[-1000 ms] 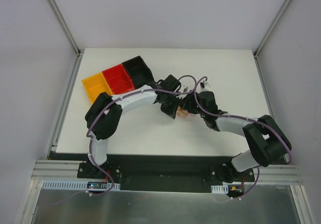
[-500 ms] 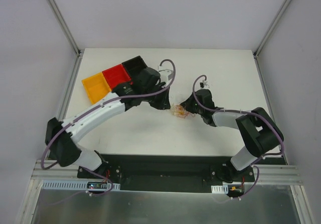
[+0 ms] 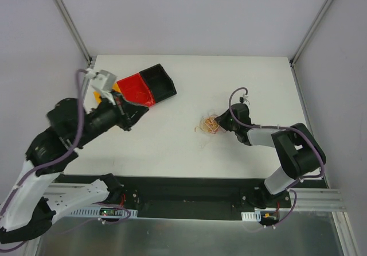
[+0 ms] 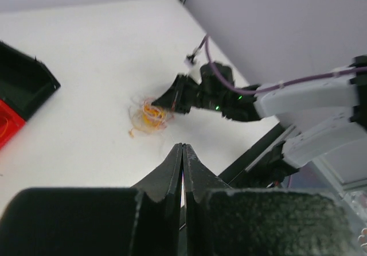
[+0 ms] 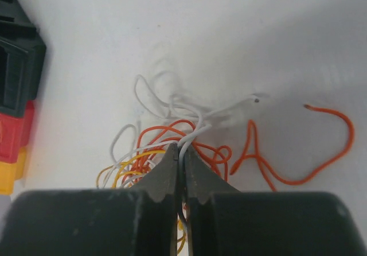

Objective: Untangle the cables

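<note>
The cables (image 3: 209, 125) are a small loose tangle of thin orange, yellow and white wires (image 5: 172, 131) lying on the white table (image 3: 172, 147). My right gripper (image 5: 182, 148) is low at the tangle's right side (image 3: 217, 123), shut on a white wire that runs up between its fingers. One orange wire (image 5: 321, 163) trails out to the right. My left gripper (image 4: 182, 148) is shut and empty, held well off to the left of the tangle (image 3: 135, 112). In the left wrist view, the tangle (image 4: 150, 113) lies ahead with the right gripper (image 4: 166, 102) at it.
A row of small bins lies at the back left: black (image 3: 158, 80), red (image 3: 135, 89), and an orange one (image 3: 95, 99) mostly hidden by the left arm. The same bins show at the left edge of the right wrist view (image 5: 16, 78). Grey walls surround the table.
The left arm has swung back to the left, away from the tangle, still shut. The right gripper has shut on a white wire of the tangle.
</note>
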